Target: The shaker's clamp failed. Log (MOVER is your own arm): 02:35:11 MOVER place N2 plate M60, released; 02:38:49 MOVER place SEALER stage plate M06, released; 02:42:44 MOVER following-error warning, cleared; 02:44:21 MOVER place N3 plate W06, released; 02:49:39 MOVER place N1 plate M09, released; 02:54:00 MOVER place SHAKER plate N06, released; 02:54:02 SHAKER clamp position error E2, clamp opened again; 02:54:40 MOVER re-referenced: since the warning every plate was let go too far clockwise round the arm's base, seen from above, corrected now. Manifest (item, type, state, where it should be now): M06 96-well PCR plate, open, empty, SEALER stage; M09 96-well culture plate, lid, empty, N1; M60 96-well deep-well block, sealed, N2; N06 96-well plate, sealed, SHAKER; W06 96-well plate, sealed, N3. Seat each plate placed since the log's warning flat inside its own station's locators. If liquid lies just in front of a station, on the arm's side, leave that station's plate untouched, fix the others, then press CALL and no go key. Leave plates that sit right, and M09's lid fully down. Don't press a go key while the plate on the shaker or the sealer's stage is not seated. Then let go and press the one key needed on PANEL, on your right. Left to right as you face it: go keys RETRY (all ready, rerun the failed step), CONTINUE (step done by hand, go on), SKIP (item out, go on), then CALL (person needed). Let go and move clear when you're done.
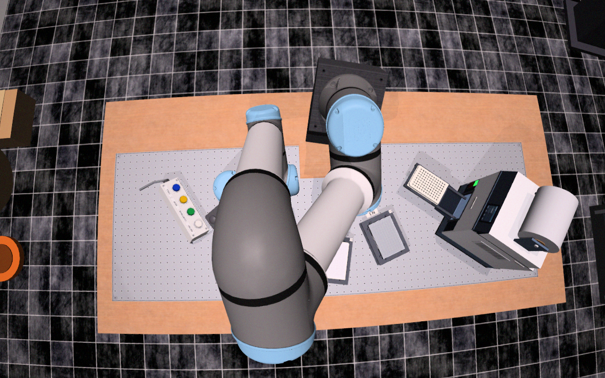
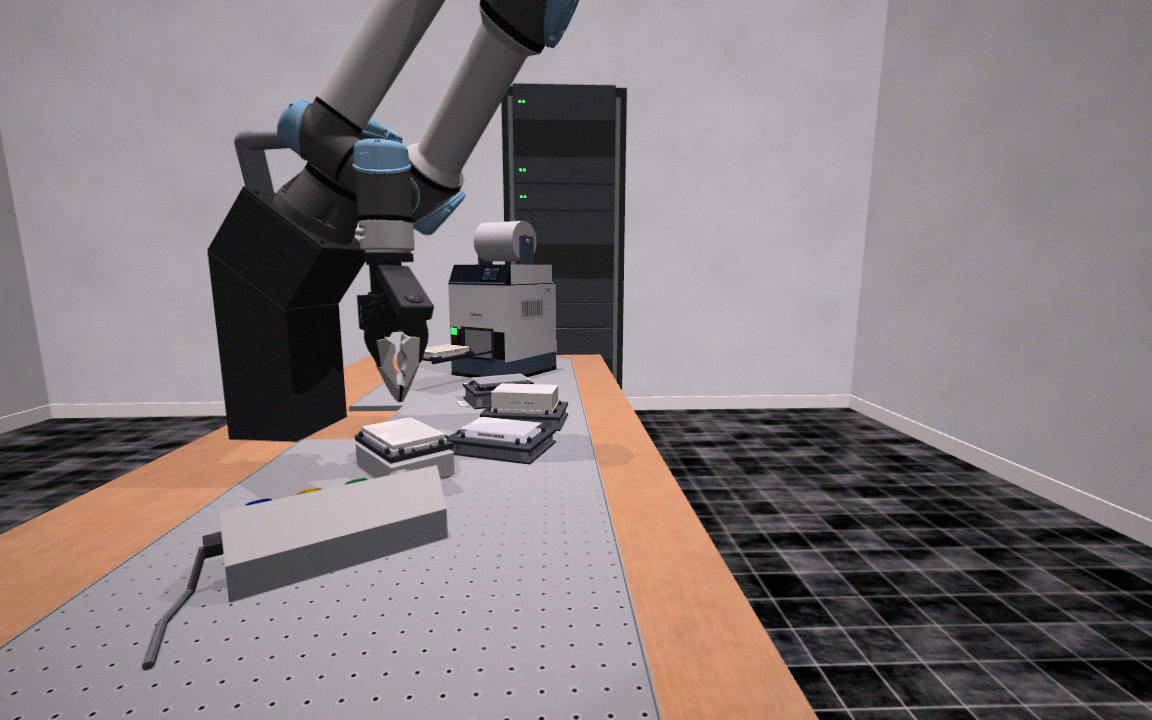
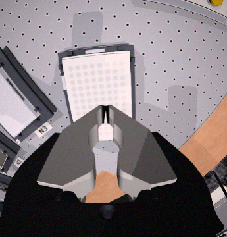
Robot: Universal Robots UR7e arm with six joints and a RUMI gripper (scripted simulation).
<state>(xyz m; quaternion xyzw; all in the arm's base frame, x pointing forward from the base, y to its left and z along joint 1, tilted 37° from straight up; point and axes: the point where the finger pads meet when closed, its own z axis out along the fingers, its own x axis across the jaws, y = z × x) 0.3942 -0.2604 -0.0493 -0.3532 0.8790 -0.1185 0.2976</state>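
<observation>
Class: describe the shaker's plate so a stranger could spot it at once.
Find the long grey key panel on the mat. The plate nearest it, under the shut end effector, is it. Unlike neighbours in dark nests, it rides a pale block.

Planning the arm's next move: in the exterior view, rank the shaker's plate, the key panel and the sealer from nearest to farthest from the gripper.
1. shaker's plate, just below the shut, empty gripper.
2. key panel, on the camera's side of it.
3. sealer, at the table's far end.
</observation>
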